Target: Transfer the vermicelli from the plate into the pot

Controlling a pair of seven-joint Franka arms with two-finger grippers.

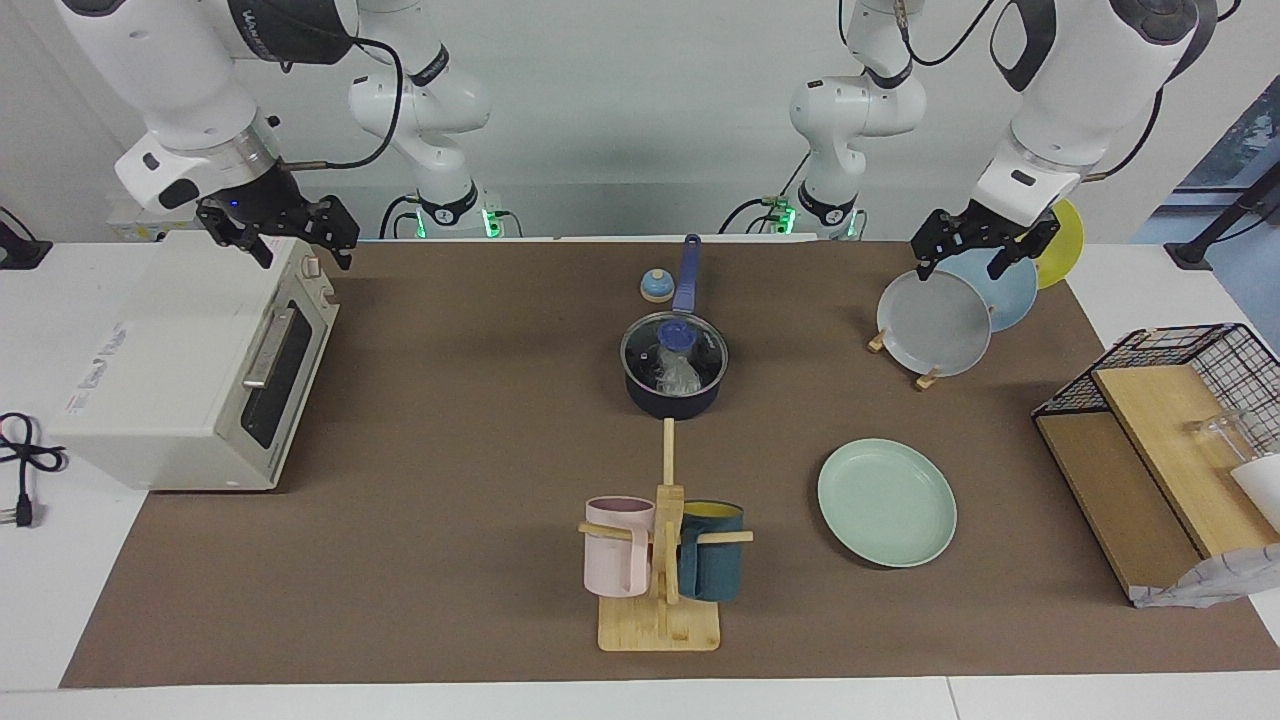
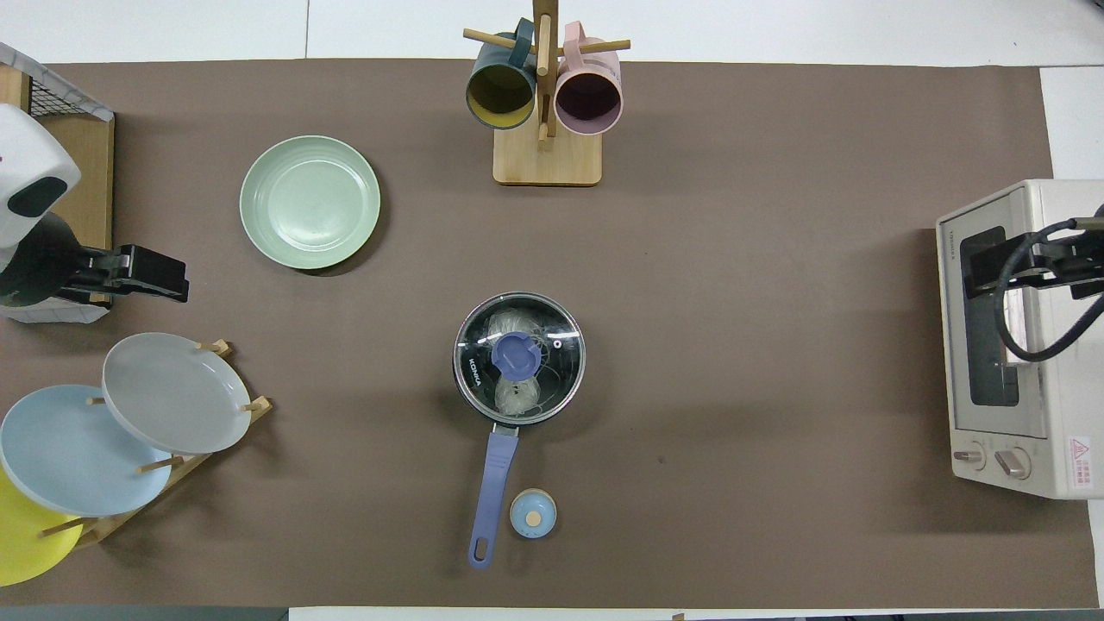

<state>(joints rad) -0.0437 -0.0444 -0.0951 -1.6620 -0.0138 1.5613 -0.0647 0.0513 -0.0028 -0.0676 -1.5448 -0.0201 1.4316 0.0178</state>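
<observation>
The dark navy pot (image 1: 672, 402) stands mid-table with its long blue handle (image 2: 495, 487) toward the robots. A glass lid with a blue knob (image 2: 518, 354) covers it. The pale vermicelli (image 2: 516, 395) lies inside the pot and shows through the lid (image 1: 679, 376). The mint-green plate (image 1: 886, 502) (image 2: 310, 202) lies bare, farther from the robots and toward the left arm's end. My left gripper (image 1: 962, 265) (image 2: 177, 280) is open and empty above the plate rack. My right gripper (image 1: 303, 252) (image 2: 975, 276) is open and empty above the toaster oven.
A toaster oven (image 1: 190, 370) sits at the right arm's end. A rack (image 2: 185, 461) with grey (image 1: 935, 322), light-blue and yellow plates and a wire basket (image 1: 1180, 350) sit at the left arm's end. A mug tree (image 1: 662, 560) stands farther out. A small blue bell (image 2: 532, 513) lies beside the pot handle.
</observation>
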